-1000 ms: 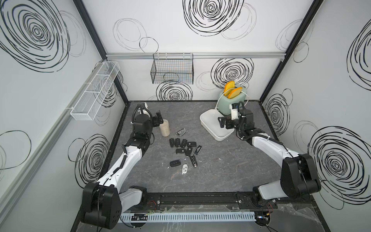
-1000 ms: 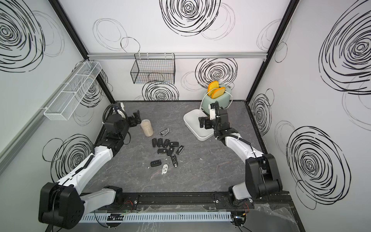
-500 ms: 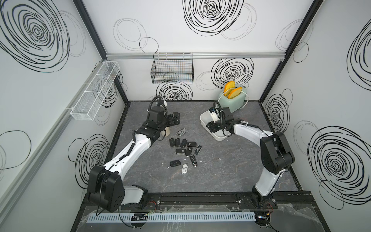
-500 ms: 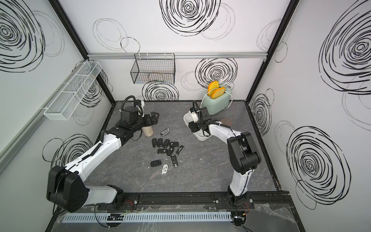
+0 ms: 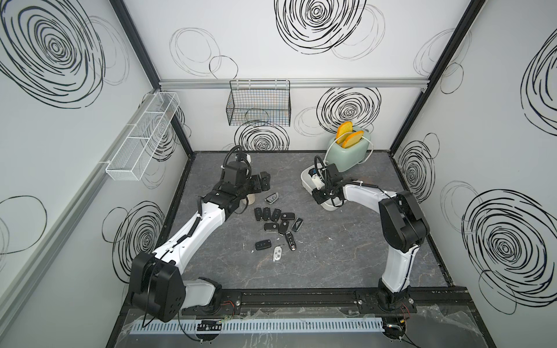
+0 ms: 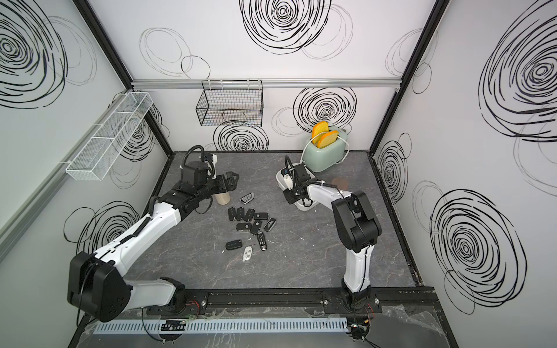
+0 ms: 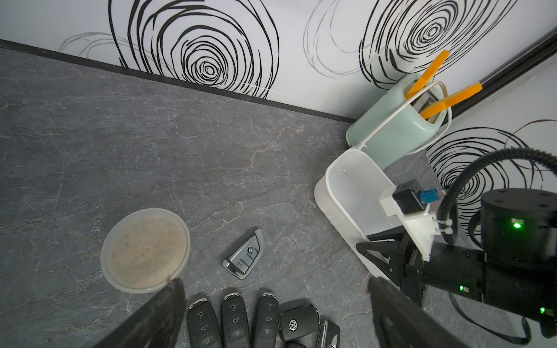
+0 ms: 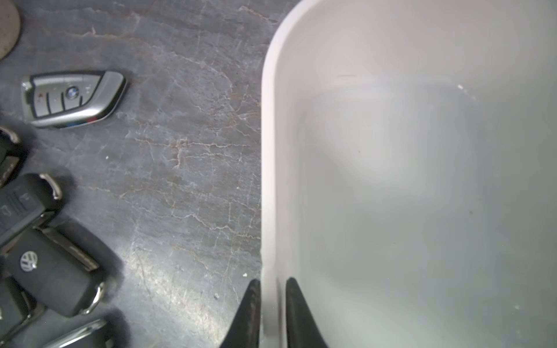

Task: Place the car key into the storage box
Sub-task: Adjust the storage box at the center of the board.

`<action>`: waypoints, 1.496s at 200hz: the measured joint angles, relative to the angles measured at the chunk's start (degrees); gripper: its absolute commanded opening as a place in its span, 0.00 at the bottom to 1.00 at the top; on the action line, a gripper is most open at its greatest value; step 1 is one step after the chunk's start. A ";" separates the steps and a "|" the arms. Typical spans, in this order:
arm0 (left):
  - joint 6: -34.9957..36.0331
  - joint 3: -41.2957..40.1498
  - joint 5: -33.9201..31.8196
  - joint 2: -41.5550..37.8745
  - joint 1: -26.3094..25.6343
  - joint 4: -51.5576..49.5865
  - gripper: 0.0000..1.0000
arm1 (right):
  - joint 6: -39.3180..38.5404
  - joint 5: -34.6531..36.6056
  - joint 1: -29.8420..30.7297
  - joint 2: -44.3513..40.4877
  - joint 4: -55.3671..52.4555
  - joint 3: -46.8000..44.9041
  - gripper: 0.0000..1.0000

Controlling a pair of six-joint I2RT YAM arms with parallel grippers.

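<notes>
Buttons face up on the car key (image 5: 272,199), a silver fob lying flat on the grey desk (image 5: 331,256) between the left end effector (image 5: 261,183) and the storage box (image 5: 305,180), touching neither. Its long axis runs across the desk on a slight diagonal that lines up roughly with the box. In the right wrist view the rounded end faces the box wall and the end with the small metal loop faces away. The right end effector (image 8: 272,289) is clamped on the box rim on the side facing the keys, with one finger outside the wall and one inside. The left end effector is spread wide and holds nothing. It hangs above a round lidded tub (image 7: 145,250) beside the key. Its fingers (image 7: 168,304) are dark, blurred and cut off by the frame edge in the left wrist view. In both top views the right arm (image 5: 361,192) covers the middle of the box, so only its ends show there. The right wrist view cuts off the box's far wall. A cluster of black fobs (image 5: 275,220) lies just in front of the key and is only partly in frame in both wrist views. A mint toaster (image 5: 349,152) stands just behind the box.
</notes>
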 measured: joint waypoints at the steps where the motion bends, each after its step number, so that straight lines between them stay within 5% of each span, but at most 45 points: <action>1: 0.00 0.00 -0.02 0.00 0.00 0.00 0.98 | 0.00 -0.02 0.00 0.00 0.00 0.00 0.14; 72: 0.00 -1.60 -0.85 -1.25 0.00 -0.04 0.98 | 11.45 2.21 2.21 -3.28 -0.48 -1.27 0.14; 173: 0.92 -5.09 -1.73 -5.79 -2.08 -2.93 0.98 | 28.00 10.45 15.93 -7.10 -1.79 -5.57 0.17; 198: 0.98 -5.99 -1.70 -6.36 -2.64 -3.85 0.98 | 29.20 11.85 17.57 -7.13 -1.99 -5.60 0.25; 242: 1.09 -7.10 -1.09 -6.88 -4.09 -6.43 0.98 | 31.08 11.61 21.35 -10.10 -4.00 -6.05 0.55; 299: 0.28 -12.61 1.99 -9.75 -5.16 -7.26 0.98 | 36.35 11.93 25.42 -10.97 -5.46 -8.09 0.62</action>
